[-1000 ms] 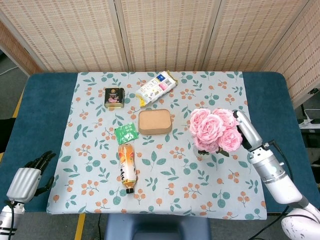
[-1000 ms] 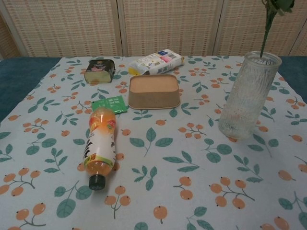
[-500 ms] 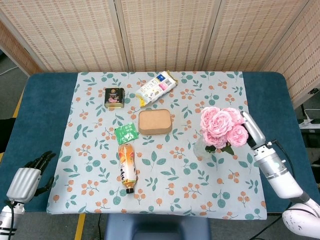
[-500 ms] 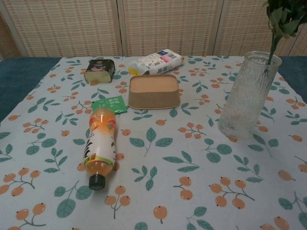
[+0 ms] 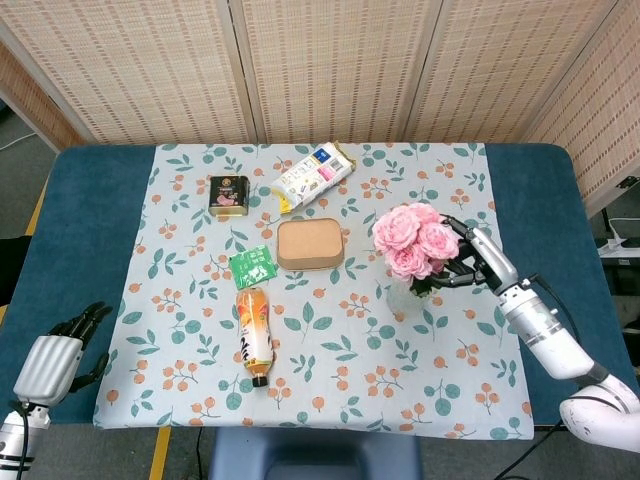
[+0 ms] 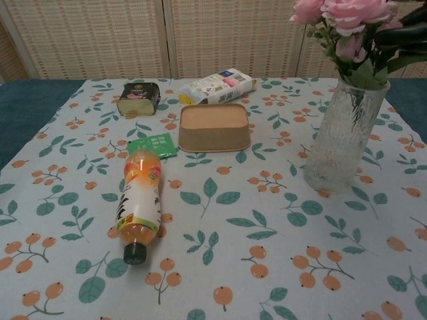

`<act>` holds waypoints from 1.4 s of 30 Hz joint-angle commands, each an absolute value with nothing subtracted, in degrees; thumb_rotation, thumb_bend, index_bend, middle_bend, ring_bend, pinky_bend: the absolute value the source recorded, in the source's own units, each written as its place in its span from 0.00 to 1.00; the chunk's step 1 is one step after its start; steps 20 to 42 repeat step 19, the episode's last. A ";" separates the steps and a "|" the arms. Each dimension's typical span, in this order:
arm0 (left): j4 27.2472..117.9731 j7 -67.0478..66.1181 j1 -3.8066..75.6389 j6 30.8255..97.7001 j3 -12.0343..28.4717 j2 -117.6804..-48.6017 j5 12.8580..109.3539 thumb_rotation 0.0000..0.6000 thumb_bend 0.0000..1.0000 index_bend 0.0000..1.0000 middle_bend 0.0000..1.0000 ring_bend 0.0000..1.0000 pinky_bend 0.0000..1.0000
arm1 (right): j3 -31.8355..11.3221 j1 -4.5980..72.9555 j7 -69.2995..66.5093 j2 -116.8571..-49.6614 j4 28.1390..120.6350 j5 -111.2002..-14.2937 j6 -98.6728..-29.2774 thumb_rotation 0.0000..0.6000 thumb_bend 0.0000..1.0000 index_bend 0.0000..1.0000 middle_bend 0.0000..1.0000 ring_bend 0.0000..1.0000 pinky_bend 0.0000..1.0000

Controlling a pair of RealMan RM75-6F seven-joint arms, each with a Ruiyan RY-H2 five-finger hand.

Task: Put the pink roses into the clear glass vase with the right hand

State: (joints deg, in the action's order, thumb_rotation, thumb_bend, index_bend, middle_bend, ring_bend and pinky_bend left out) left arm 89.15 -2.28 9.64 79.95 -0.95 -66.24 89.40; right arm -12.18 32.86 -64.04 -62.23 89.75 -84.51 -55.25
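Note:
The pink roses (image 5: pixel 410 240) stand with their stems down in the clear glass vase (image 6: pixel 343 133), which is on the right side of the cloth; the blooms (image 6: pixel 340 13) lean left over its rim. My right hand (image 5: pixel 472 255) is just right of the bouquet. Its dark fingers (image 6: pixel 400 35) reach around the leaves and stems below the blooms and still hold them. In the head view the blooms hide most of the vase (image 5: pixel 402 295). My left hand (image 5: pixel 55 360) hovers off the cloth at the table's near left corner, fingers apart and holding nothing.
An orange drink bottle (image 5: pixel 254 336) lies near the front centre. A rectangular brown box (image 5: pixel 310 245), a green packet (image 5: pixel 254 267), a dark tin (image 5: pixel 228 194) and a white snack bag (image 5: pixel 312 176) lie left of the vase. Wicker screens stand behind the table.
The roses have dropped so that their stems sit deep in the vase, and the blooms have swung left. My right hand has turned and its fingers now show beside the stems. The left hand is still.

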 commanded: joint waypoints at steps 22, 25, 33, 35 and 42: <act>88.66 -0.79 9.58 80.40 -0.95 -65.96 89.78 1.00 0.42 0.13 0.11 0.27 0.38 | -3.36 5.27 11.00 -69.87 89.39 -85.09 -92.57 1.00 0.06 0.09 0.70 0.75 1.00; 88.66 -0.79 9.58 80.40 -0.95 -65.96 89.78 1.00 0.42 0.13 0.11 0.27 0.38 | -3.36 5.27 11.00 -69.87 89.39 -85.09 -92.57 1.00 0.06 0.09 0.70 0.75 1.00; 88.66 -0.79 9.58 80.40 -0.95 -65.96 89.78 1.00 0.42 0.13 0.11 0.27 0.38 | -3.36 5.27 11.00 -69.87 89.39 -85.09 -92.57 1.00 0.06 0.09 0.70 0.75 1.00; 88.66 -0.79 9.58 80.40 -0.95 -65.96 89.78 1.00 0.42 0.13 0.11 0.27 0.38 | -3.36 5.27 11.00 -69.87 89.39 -85.09 -92.57 1.00 0.06 0.09 0.70 0.75 1.00; 88.66 -0.79 9.58 80.40 -0.95 -65.96 89.78 1.00 0.42 0.13 0.11 0.27 0.38 | -3.36 5.27 11.00 -69.87 89.39 -85.09 -92.57 1.00 0.06 0.09 0.70 0.75 1.00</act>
